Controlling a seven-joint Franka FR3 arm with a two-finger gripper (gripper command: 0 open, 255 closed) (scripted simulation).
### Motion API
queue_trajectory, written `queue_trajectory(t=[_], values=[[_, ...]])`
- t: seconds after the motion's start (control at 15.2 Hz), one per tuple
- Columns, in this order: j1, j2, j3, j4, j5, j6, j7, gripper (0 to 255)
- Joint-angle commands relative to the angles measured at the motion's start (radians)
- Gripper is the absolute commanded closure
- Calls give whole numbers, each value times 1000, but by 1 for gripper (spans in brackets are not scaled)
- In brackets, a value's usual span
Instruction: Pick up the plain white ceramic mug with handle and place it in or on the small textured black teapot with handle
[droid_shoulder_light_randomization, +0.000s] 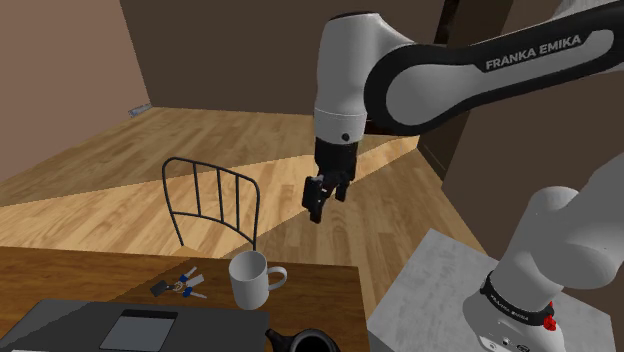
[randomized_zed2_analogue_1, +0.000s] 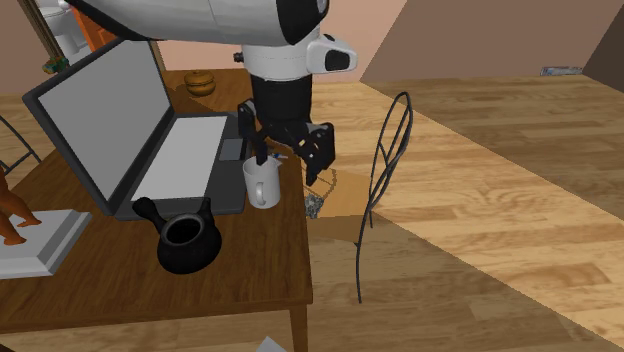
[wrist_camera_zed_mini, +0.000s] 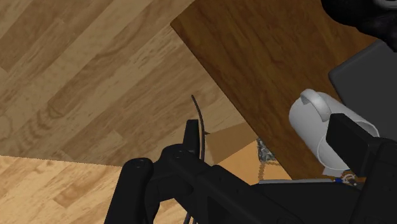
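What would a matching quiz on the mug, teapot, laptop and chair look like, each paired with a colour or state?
Things:
1 mug
2 teapot
3 laptop
4 chair

Descriptions:
A open, on the table
B black, round, lidless
C wire-backed, standing on the floor
D white, upright, beside the keys

Pairs: 1-D, 2-B, 3-A, 4-C.

A: What does the rounded white robot arm (droid_shoulder_light_randomization: 352, 70) look like?
B: Smooth glossy white shells, with dark grey bands (droid_shoulder_light_randomization: 440, 78) at the joints. One band carries white "FRANKA EMIKA" lettering (droid_shoulder_light_randomization: 547, 50).
A: And its end?
B: An all-black, blocky two-finger gripper (droid_shoulder_light_randomization: 316, 212). Lower down there is a black collar (droid_shoulder_light_randomization: 520, 306) with small red marks.
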Motion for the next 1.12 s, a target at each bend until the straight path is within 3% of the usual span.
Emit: queue_trajectory(t=[0.0,0.53,0.92,1.06], values=[[-1,75,41,37,-30,44,46,0],[33,399,160,241,-255,137,273,0],[150,662,154,459,-460,127,429,0],[170,697,145,482,-484,133,444,0]])
